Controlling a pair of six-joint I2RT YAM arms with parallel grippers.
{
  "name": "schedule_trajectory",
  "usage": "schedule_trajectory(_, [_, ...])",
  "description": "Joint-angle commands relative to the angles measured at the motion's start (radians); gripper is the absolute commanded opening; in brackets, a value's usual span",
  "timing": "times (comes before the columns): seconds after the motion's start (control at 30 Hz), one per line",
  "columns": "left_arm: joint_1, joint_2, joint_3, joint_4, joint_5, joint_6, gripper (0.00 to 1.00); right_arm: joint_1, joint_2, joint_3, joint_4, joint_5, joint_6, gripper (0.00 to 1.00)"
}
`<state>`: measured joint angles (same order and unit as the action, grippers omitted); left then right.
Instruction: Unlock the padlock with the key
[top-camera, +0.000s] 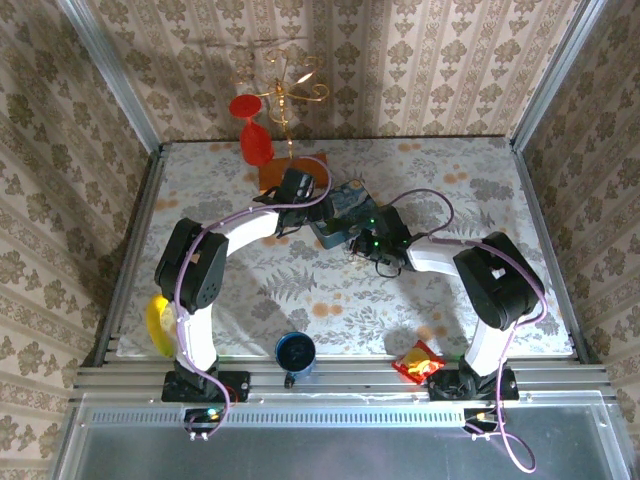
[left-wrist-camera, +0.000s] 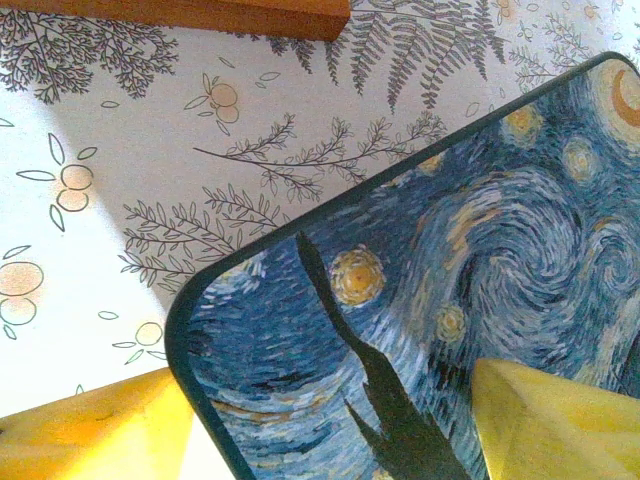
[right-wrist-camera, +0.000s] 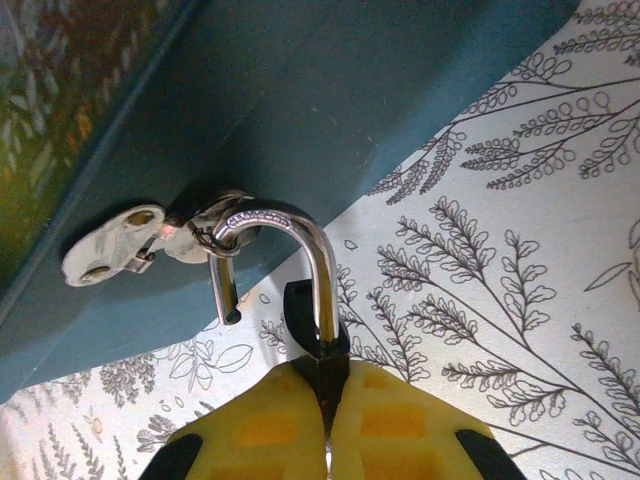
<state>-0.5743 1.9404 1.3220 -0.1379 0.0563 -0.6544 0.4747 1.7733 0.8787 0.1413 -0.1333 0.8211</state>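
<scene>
Right pincer (right-wrist-camera: 327, 400) pinches the dark padlock (right-wrist-camera: 302, 318), silvery shackle (right-wrist-camera: 325, 260) sprung; left pincer (left-wrist-camera: 330, 425) spread.

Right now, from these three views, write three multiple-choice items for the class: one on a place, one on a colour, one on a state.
1. Where is the blue cup?
A) near table edge, between the arm bases
B) by the far wall
C) far-left corner

2. What colour is the shackle of the padlock?
A) red
B) silver
C) green

3. How does the shackle stand?
A) one leg free of the body
B) both legs seated
C) snapped in two

Answers:
1 A, it sits by the near rail.
2 B, the metal gleams silver.
3 A, the short leg hangs free while the right hand grips the body.
</scene>
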Motion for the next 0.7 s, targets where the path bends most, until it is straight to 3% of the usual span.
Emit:
schedule_trajectory(0.0, [0.019, 0.025, -0.048, -0.142, -0.057, 0.015, 0.72, -0.019, -0.036, -0.031, 0.054, -0.017, 0.036, 0.0])
schedule_trajectory(0.67, [0.022, 0.017, -0.056, -0.138, -0.059, 0.016, 0.7, -0.06, 0.0, -0.029, 0.155, -0.077, 0.093, 0.0])
